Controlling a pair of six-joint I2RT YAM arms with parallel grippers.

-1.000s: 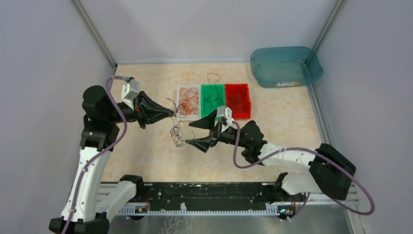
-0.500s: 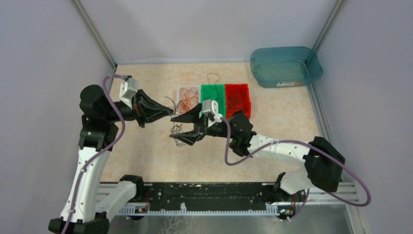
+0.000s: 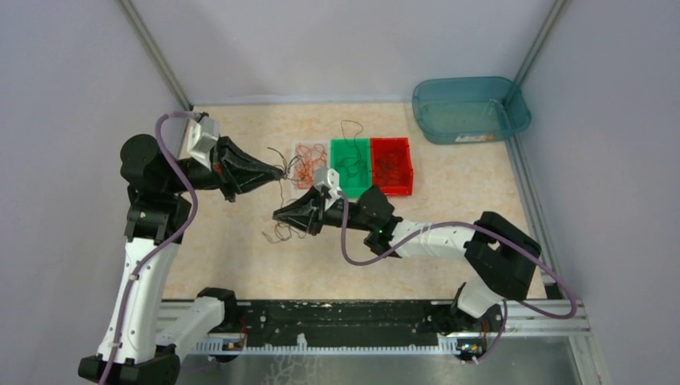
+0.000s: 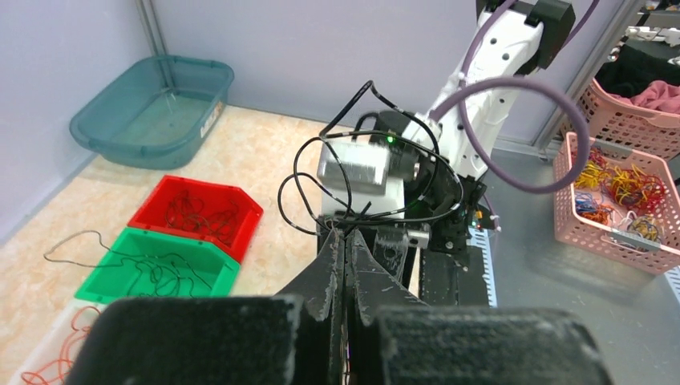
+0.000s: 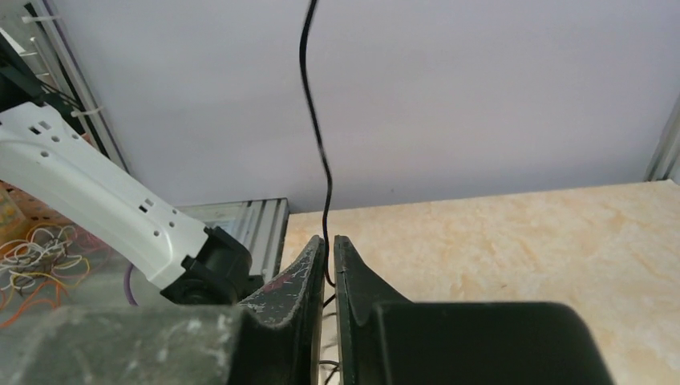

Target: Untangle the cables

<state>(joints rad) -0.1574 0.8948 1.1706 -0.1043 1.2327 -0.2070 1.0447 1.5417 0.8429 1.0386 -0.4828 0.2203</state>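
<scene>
Left arm: left gripper (image 3: pixel 277 171) is raised over the left-centre of the table (image 3: pixel 232 257), pointing right. Left wrist view: jaws pressed together, no gap showing. Black cables (image 4: pixel 295 192) come out of the very tip and curl up in open loops in front of it, so this end of the bundle is pinched there.

Centre: from that tip thin dark strands drop down and to the right. A loose curl of them (image 3: pixel 278 233) sits low, just under the right gripper; whether it rests on the table I cannot tell.

Right arm: right gripper (image 3: pixel 278 215) reaches in from the right, pointing left, its tip just below and near the left one but apart from it. Right wrist view: jaws drawn in to a thin slit, one black strand (image 5: pixel 321 160) coming down from above straight into that slit, gripped between the fingertips (image 5: pixel 309 261).

Further right, in a row near the back:
- white tray (image 3: pixel 298 147), orange-red wires (image 3: pixel 309 167) in it
- green tray (image 3: pixel 350 144), dark wires in it, one loop (image 3: pixel 349 127) trailing over the back edge onto the table
- red tray (image 3: pixel 390 143), dark wires in it

Far right corner: teal tub (image 3: pixel 513 120).
</scene>
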